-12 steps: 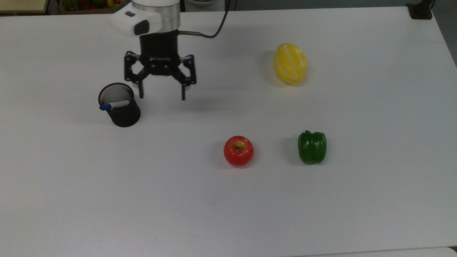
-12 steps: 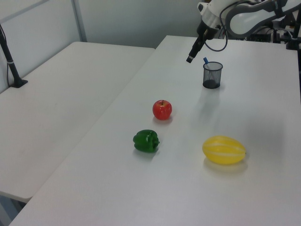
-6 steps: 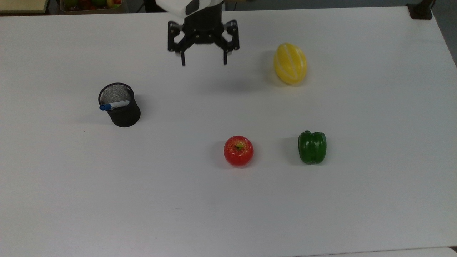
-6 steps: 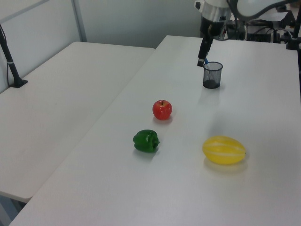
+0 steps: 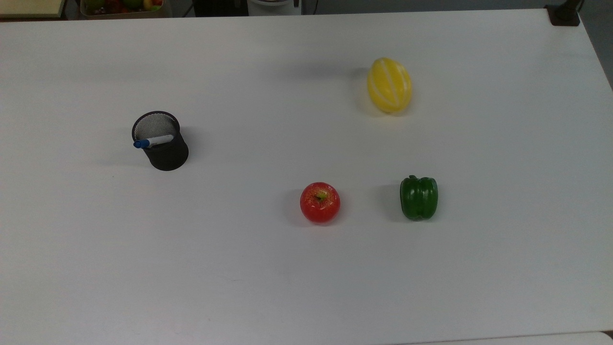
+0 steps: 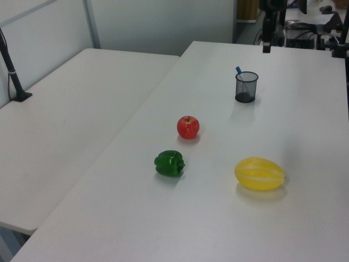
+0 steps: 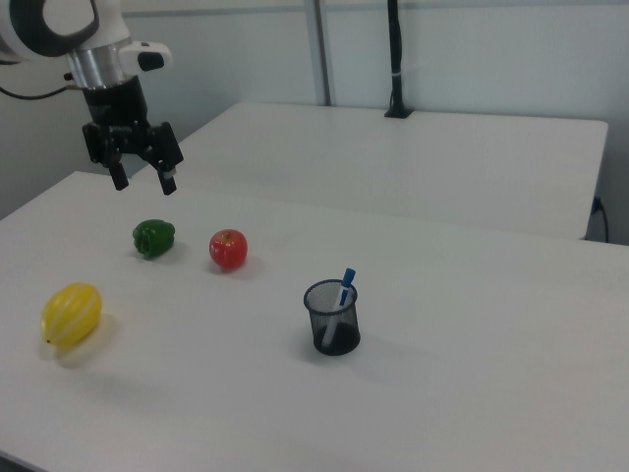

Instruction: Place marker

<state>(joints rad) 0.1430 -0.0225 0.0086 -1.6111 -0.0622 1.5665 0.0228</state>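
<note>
White worktop [image 5: 306, 278] spreads wide, the marker [image 5: 153, 141] already leaning inside the mesh cup [image 5: 163, 143], so the gripper [image 7: 139, 177], fingers spread and empty, should retreat well clear of the cup without brushing it.

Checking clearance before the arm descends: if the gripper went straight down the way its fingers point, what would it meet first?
Probably bare table: the open gripper hangs above it, behind the green pepper. Depth is uncertain.
</note>
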